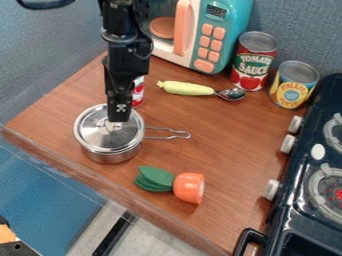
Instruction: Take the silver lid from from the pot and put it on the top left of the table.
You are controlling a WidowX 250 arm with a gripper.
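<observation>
The gripper (119, 120) is held right over the silver lid (100, 134), seated on the pot (111, 157) on the counter (230, 145), probably so it can be lifted straight off, but whether it's pinched can't be told.

Moderately bright, fairly even light covers the counter (227, 145), and its wood keeps a soft sheen. Pale glare streaks the silver lid (90, 131), with darker reflections between the bright patches. Small highlights glint on the spoon (231, 94) and on the metal tops of the two cans (258, 40) behind. A soft-edged shadow lies beside the orange toy vegetable (189, 187). The light's source cannot be told.
</observation>
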